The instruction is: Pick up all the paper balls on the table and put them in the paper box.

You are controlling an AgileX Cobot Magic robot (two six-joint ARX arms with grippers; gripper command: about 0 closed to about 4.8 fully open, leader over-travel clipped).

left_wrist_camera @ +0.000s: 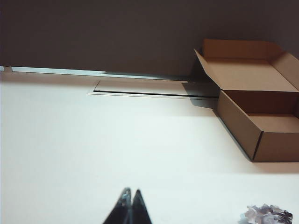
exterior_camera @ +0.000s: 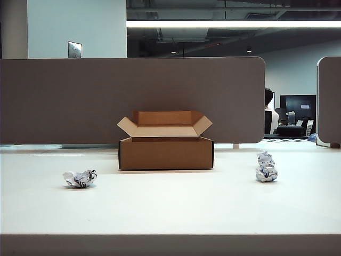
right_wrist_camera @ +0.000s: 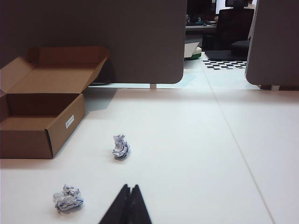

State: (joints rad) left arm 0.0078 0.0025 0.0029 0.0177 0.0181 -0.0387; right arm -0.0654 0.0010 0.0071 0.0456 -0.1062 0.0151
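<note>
Three paper balls lie on the white table (exterior_camera: 170, 210): one (exterior_camera: 80, 178) left of the paper box (exterior_camera: 165, 152), the other (exterior_camera: 266, 167) two to its right. The brown box stands at the middle back with its flaps open. Neither gripper shows in the exterior view. In the left wrist view my left gripper (left_wrist_camera: 131, 191) is shut and empty above bare table, with the paper box (left_wrist_camera: 261, 126) ahead and one paper ball (left_wrist_camera: 268, 215) off to the side. My right gripper (right_wrist_camera: 130, 187) is shut and empty; two paper balls (right_wrist_camera: 120, 146) (right_wrist_camera: 68, 198) and the box (right_wrist_camera: 37, 126) lie ahead.
A grey-brown divider panel (exterior_camera: 133, 96) runs behind the box, and a second panel (exterior_camera: 329, 101) stands at the far right. A flat cover plate (left_wrist_camera: 154, 88) is set into the tabletop near the divider. The table's front edge (exterior_camera: 170, 234) is close to the camera.
</note>
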